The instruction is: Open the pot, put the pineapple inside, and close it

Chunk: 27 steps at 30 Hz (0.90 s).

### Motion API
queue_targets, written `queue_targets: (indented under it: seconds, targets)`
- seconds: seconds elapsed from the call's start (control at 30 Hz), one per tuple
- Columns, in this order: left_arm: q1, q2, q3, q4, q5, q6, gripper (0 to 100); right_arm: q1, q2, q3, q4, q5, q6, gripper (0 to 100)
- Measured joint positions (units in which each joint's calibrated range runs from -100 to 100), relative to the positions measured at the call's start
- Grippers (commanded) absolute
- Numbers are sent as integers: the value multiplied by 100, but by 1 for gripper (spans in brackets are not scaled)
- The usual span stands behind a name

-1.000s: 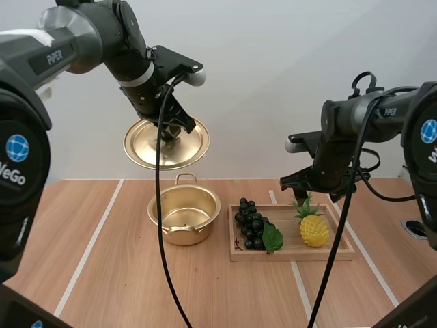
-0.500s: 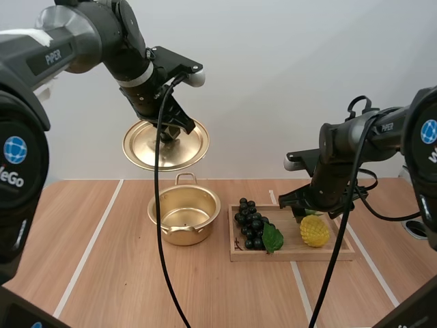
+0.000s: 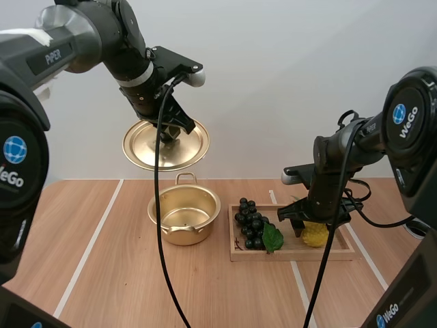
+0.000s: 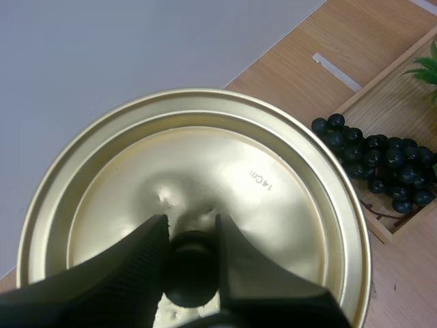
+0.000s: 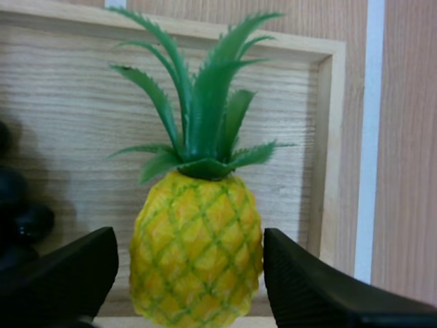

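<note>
Robot test lab — wooden table (image 3: pixel 68 225) marked with white tape lines (image 3: pixel 94 239), bare wall (image 3: pixel 273 82)

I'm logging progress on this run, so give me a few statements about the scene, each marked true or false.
1. The lid sits on the pot. False: the left gripper holds it by its knob, raised above the open pot.
2. The right gripper is open, one finger on either side of the pineapple. True.
3. The pineapple is inside the pot. False: it is in the wooden tray.
4. The bunch of grapes shares the tray with the pineapple. True.
</note>
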Motion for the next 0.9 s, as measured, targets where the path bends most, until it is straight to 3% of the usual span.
queue_targets:
  seconds: [0.9]
  targets:
    - [0, 0, 0, 0, 0, 0, 0, 0, 543, 0, -163, -592, 19, 100]
